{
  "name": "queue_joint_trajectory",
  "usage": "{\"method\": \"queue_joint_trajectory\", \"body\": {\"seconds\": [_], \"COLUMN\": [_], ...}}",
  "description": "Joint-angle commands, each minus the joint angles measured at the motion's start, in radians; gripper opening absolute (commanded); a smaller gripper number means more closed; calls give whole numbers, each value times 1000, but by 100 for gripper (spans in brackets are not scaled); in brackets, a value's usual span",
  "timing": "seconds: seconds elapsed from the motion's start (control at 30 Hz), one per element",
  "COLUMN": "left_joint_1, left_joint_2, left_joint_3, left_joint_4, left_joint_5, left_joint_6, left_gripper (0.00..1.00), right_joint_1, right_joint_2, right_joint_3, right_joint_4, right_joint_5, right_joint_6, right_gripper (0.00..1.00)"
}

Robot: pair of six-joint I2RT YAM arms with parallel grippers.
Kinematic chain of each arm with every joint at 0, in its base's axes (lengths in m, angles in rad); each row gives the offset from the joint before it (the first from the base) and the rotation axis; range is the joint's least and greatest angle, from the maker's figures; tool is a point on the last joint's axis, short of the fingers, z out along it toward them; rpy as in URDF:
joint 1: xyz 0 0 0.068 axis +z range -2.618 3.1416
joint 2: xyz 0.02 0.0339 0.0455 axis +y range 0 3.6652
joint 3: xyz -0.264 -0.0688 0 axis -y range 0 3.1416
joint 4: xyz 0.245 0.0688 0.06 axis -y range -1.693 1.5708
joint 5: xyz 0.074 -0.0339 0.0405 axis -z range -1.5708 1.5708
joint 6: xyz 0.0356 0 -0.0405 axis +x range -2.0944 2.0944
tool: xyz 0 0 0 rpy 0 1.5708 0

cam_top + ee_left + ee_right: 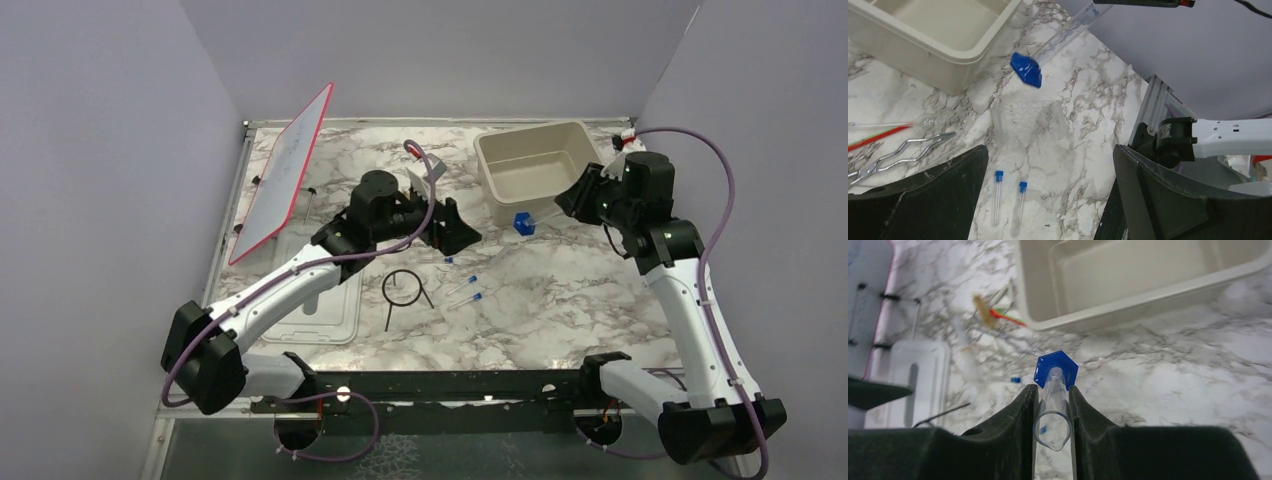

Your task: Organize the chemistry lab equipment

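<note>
While the right gripper [1053,392] is pinching the clear cylinder [1051,426], its slick wall is probably inviting a slip. The left gripper [1048,197] is gaping empty.

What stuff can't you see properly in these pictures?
Top view: the silvery tongs and orange-red stick are mostly hidden by the left gripper.
Top view: any writing on the white board is too small.
Top view: the left arm covers part of the slotted lid.
Left wrist view: the tongs run off the left edge.
</note>
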Motion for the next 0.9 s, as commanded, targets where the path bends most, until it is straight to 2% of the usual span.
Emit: {"method": "queue_joint_trajectory", "body": {"seconds": [0.0,0.1,0.2,0.33,0.43,0.5,0.67,0.87], "left_joint_1": [-76,-108,-108,-107,-108,-108,-108,-109], "left_joint_2": [90,103,113,157,183,199,234,277], "left_joint_3": [72,62,49,78,106,130,159,164], "left_joint_4": [134,141,158,130,81,36,-18,-36], "left_joint_5": [-37,-78,-93,19,81,100,229,284], "left_joint_6": [116,345,447,445,493,502,496,463], "left_gripper": [97,92,89,83,70,66,60,54], "right_joint_1": [5,5,4,5,5,4,5,5], "right_joint_2": [0,9,11,5,17,26,38,40], "right_joint_3": [0,-23,-50,-72,-73,-62,-60,-70], "right_joint_4": [-11,21,58,93,99,93,100,120], "right_joint_5": [-359,-526,-667,-732,-762,-767,-788,-807], "right_joint_6": [-42,-26,-13,8,12,12,15,29], "right_gripper": [25,25,25,25,25,25,25,25]}}
